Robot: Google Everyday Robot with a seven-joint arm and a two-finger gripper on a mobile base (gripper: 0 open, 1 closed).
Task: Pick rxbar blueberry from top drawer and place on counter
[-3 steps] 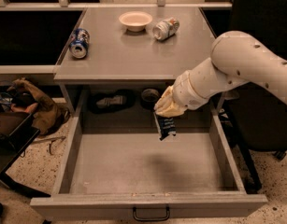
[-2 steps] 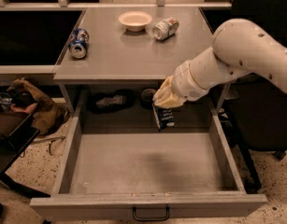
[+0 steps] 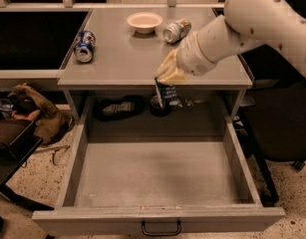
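My gripper (image 3: 165,78) is shut on the rxbar blueberry (image 3: 166,94), a dark navy wrapper with pale print that hangs downward from the fingertips. It is held just below the counter's front edge (image 3: 142,82), above the back of the open top drawer (image 3: 152,176). The drawer's grey floor is bare and its black handle (image 3: 161,229) faces front. The arm reaches in from the upper right.
On the counter (image 3: 127,54) lie a blue soda can (image 3: 85,46) on its side at the left, a pale bowl (image 3: 144,22) and a silver can (image 3: 176,30) at the back. Dark items sit on the shelf (image 3: 117,107) under the counter. A bag (image 3: 35,114) lies left on the floor.
The gripper has risen with the bar from above the drawer up to the counter's front edge, moving slightly back.
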